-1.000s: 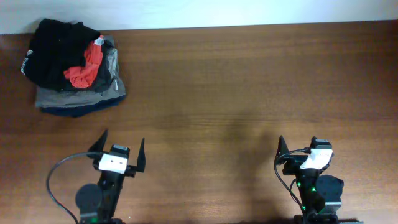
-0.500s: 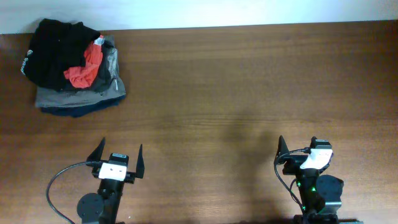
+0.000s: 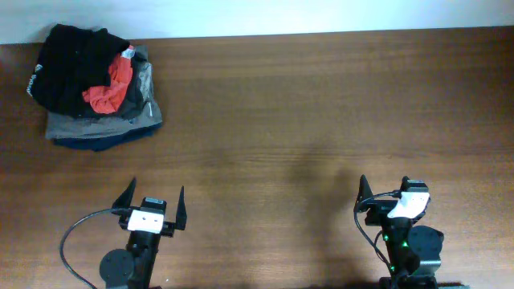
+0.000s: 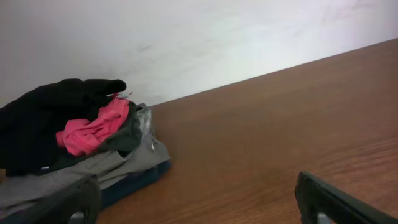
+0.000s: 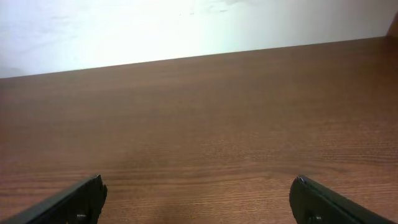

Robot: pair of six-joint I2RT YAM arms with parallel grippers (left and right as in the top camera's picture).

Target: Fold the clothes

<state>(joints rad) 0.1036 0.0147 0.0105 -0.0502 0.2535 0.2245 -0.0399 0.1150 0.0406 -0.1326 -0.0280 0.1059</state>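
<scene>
A pile of clothes (image 3: 95, 87) lies at the table's far left corner: a black garment (image 3: 68, 66) and a red one (image 3: 108, 87) on top of folded grey and dark blue pieces. It also shows in the left wrist view (image 4: 74, 146), far ahead of the fingers. My left gripper (image 3: 152, 201) is open and empty near the front left edge. My right gripper (image 3: 385, 193) is open and empty near the front right edge, over bare wood (image 5: 199, 155).
The brown wooden table (image 3: 321, 112) ends at a white wall (image 3: 257, 16) along the back. A black cable (image 3: 72, 237) loops beside the left arm's base.
The left arm has drawn back toward the front edge and straightened, its gripper staying open. The right arm and the clothes pile have not moved.
</scene>
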